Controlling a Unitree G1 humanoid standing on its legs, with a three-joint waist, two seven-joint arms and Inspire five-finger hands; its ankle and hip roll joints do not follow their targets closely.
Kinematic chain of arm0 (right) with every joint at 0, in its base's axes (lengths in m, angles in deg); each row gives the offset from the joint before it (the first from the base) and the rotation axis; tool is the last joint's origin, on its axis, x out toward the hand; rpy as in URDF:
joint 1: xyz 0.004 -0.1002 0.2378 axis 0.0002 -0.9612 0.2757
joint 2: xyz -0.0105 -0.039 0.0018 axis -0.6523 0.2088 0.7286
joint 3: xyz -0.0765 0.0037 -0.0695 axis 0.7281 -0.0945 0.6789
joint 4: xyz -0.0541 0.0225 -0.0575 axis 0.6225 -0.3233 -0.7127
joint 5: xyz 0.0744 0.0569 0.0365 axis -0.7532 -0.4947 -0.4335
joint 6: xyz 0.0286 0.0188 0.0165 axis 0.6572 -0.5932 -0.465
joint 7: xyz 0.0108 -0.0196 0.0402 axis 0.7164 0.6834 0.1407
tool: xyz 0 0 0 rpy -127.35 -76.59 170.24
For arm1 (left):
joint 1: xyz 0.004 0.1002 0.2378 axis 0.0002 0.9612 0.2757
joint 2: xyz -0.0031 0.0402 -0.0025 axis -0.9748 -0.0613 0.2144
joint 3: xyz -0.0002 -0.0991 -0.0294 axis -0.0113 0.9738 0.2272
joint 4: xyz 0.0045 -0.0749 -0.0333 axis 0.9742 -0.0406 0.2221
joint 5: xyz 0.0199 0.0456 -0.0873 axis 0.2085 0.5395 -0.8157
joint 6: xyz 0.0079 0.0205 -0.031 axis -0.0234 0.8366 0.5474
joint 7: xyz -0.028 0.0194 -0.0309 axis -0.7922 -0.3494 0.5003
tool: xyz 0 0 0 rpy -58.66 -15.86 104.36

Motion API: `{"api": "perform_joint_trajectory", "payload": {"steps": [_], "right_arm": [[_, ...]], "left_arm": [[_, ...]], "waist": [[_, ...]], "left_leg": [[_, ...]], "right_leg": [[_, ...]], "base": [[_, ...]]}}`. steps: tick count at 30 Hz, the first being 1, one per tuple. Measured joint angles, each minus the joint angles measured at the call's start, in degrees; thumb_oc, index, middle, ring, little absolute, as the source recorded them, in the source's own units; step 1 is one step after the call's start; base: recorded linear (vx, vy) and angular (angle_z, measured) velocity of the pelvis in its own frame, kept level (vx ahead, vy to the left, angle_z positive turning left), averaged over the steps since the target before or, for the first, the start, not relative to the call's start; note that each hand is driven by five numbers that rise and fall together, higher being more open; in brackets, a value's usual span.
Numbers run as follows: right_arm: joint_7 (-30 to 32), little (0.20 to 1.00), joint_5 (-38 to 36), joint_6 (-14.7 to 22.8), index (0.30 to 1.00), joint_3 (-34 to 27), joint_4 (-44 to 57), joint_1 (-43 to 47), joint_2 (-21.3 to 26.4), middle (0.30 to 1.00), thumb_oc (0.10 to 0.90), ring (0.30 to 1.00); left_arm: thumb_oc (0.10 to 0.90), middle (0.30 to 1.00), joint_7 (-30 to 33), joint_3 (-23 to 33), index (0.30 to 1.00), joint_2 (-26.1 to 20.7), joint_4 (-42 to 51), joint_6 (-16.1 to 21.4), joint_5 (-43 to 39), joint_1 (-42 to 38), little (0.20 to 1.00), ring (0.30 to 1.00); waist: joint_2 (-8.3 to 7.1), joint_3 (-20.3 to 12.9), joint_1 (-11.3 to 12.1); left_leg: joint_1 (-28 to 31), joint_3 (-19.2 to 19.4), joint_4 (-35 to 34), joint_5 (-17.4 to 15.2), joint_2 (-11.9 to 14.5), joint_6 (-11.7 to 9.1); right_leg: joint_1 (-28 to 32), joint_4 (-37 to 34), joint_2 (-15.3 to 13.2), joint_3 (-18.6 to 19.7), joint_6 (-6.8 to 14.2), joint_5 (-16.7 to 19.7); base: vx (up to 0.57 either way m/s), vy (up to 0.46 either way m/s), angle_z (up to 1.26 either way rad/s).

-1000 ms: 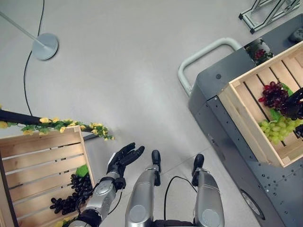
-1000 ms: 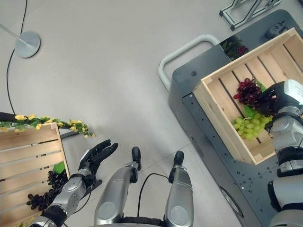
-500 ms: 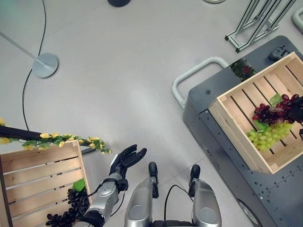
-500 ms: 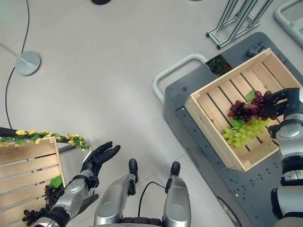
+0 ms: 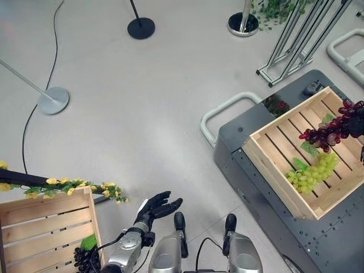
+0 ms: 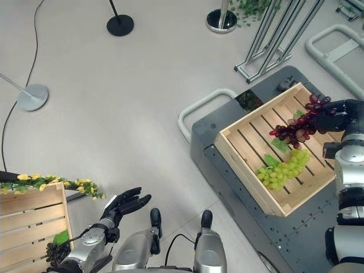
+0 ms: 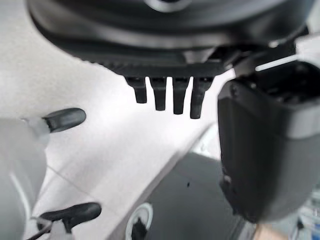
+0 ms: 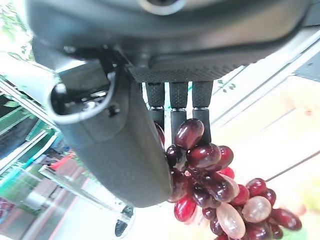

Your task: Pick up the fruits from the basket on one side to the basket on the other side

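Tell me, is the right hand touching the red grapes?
Touching. The right wrist view shows the right hand with fingers and thumb closed around the red grapes.

Dark red grapes with glossy maroon skins hang at three o'clock over a pale slatted wooden crate holding a light green bunch with green leaves. At eight o'clock a second pale wooden crate holds black-purple grapes, edged by a yellow-and-green flower garland. The cart is dark grey, the floor light grey.
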Motion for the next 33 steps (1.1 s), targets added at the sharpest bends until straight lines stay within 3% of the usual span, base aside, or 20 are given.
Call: {"api": "perform_joint_trajectory", "payload": {"steps": [3,12,19,33], "right_arm": [[-0.21,0.3,0.09,-0.02,0.3,0.42,2.54,0.02,-0.03,0.3,0.4,0.3],[-1.18,0.3,0.24,-0.05,0.3,6.83,6.78,1.0,-0.43,0.3,0.4,0.3],[-4.37,0.3,0.28,-0.1,0.3,10.85,6.95,5.34,-0.45,0.3,0.4,0.3],[-7.01,0.3,0.36,-0.96,0.3,16.48,12.85,14.06,-1.14,0.3,0.4,0.3]], "left_arm": [[0.8,0.9,-0.68,-1.64,0.9,-0.22,1.3,0.03,0.62,-0.69,0.9,0.9],[0.8,0.9,-1.08,-8.43,0.9,-7.86,17.39,0.13,5.14,-6.15,0.9,0.9],[0.8,0.9,-0.01,-8.45,0.9,-10.44,23.95,-0.49,6.19,-12.73,0.9,0.9],[0.8,0.9,2.49,-8.13,0.9,-13.78,30.74,-7.39,7.14,-32.0,0.9,0.9]], "waist": [[-0.16,-0.39,-0.25],[-1.4,-7.66,-0.71],[-1.2,-8.3,-1.34],[-1.15,-8.74,-1.59]], "left_leg": [[2.34,0.0,-1.15,0.07,0.0,-0.11],[5.83,-0.38,-4.42,0.62,0.14,-0.65],[8.41,-0.57,-6.02,0.97,0.13,-0.81],[8.42,-1.9,-6.69,1.47,0.07,-1.1]], "right_leg": [[2.34,-1.17,0.21,-0.01,0.05,0.08],[6.0,-4.29,1.16,-0.73,0.08,0.32],[8.93,-6.2,1.35,-1.23,0.18,0.78],[11.11,-9.84,1.82,-2.72,0.0,2.42]], "base": [[0.09,0.031,-0.03],[0.06,0.049,0.02],[0.01,0.053,0.02],[-0.02,0.009,0.05]]}}
